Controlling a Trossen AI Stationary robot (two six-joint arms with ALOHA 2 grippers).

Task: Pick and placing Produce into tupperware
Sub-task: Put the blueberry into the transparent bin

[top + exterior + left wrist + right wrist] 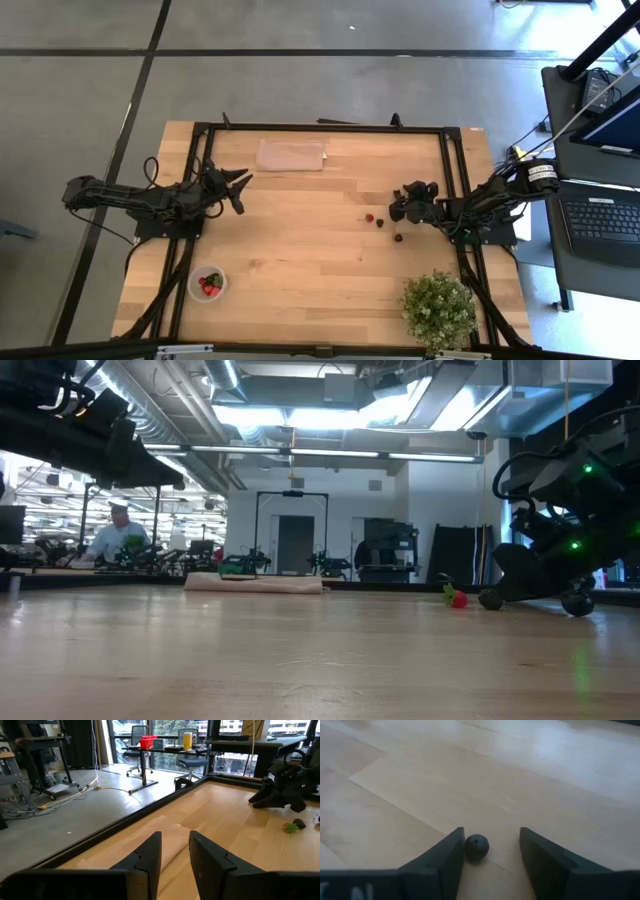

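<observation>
A dark berry (476, 846) lies on the wooden table between the fingers of my right gripper (492, 851). The gripper is open and low at the table's right (397, 212). The berry lies close against one finger, with a gap to the other. A red strawberry (369, 217) and two dark berries (381, 223) (398, 238) rest on the table by that gripper. The round clear tupperware (207, 284) stands near the front left with red and green fruit inside. My left gripper (243, 183) hovers at the left, slightly open (175, 851) and holding nothing. My right gripper comes at the dark berry slanting down, one finger on each side of it. One finger (454, 854) stands right at the berry's side (468, 846). I cannot tell whether it touches. The berry rests on the table.
A pinkish-tan cloth (291, 155) lies flat at the far middle. A bushy potted plant (438, 308) stands at the near right corner. Black frame rails (320, 128) edge the table. A laptop (602, 222) sits off the table to the right.
</observation>
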